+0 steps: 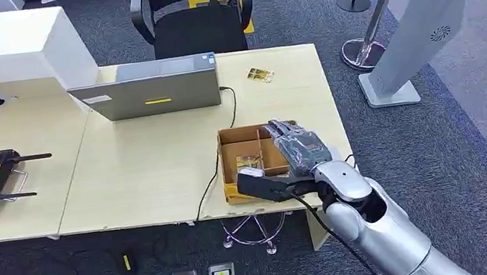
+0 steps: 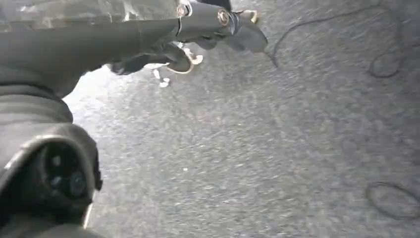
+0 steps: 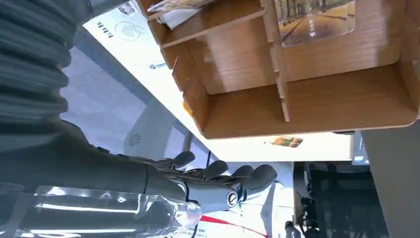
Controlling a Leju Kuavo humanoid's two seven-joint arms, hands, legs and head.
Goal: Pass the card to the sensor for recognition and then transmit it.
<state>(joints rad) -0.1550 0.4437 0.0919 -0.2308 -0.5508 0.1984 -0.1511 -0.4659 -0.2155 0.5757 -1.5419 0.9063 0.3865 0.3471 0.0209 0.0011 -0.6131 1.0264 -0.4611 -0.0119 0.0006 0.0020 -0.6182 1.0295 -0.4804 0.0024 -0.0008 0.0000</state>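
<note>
we lower our right robot hand (image 1: 296,146), fingers spread and empty, into the brown cardboard divided box (image 1: 227,140) where the clear glossy card (image 1: 252,159) lies, to pinch its edge.

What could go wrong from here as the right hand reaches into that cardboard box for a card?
The right hand hovers over the box, holding nothing. Its fingers might catch the wooden dividers instead of the card. The box sits at the table edge, so a push could slide it off.
</note>
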